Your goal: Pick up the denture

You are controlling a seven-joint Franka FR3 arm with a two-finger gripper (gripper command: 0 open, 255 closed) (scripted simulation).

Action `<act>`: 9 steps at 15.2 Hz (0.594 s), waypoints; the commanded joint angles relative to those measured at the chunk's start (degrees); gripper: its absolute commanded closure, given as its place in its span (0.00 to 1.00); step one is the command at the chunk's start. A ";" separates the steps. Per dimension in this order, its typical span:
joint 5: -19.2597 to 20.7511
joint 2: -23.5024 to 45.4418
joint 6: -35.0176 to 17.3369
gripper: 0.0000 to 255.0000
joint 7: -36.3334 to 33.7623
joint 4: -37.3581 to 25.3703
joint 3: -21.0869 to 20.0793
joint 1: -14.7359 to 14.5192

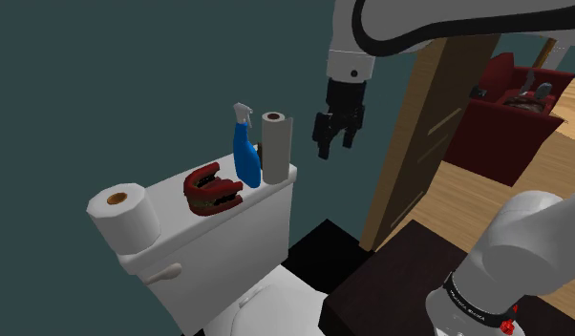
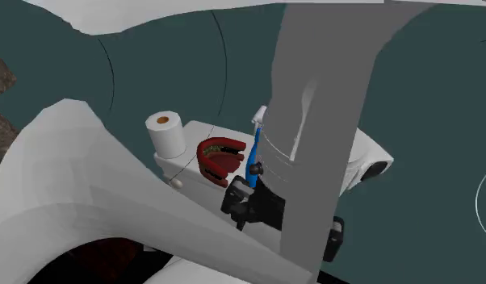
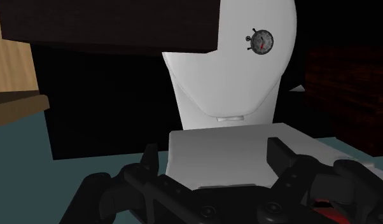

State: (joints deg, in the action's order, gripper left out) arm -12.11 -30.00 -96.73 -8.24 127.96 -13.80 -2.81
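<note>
While my gripper (image 1: 336,143) hangs in the air off the tank's end, fingers spread and holding nothing, the closest things on the toilet tank lid (image 1: 169,196) are the upright paper roll (image 1: 276,148) and the blue spray bottle (image 1: 245,151) beside it. The denture (image 1: 212,188) lies past both, lower than my hand and toward the shoulder view's left. The toilet paper roll (image 1: 123,212) is farthest. My read: clear the two uprights first, then descend.
</note>
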 commanded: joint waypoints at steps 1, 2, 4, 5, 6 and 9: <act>-0.22 3.56 -1.87 0.00 -1.89 -2.02 -1.81 -0.20; -0.23 5.42 -2.66 0.00 -2.96 -3.26 -2.77 -0.31; 0.02 9.25 -4.12 0.00 -5.16 -5.95 -4.63 -0.55; 0.28 11.22 -4.78 0.00 -6.29 -7.39 -5.55 -0.66; 0.62 13.23 -5.40 0.00 -7.45 -8.90 -6.45 -0.77; 2.20 19.49 -6.96 0.00 -11.08 -13.87 -9.02 -1.22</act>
State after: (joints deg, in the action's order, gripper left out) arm -10.74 -13.21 -103.14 -18.46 116.25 -22.24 -4.16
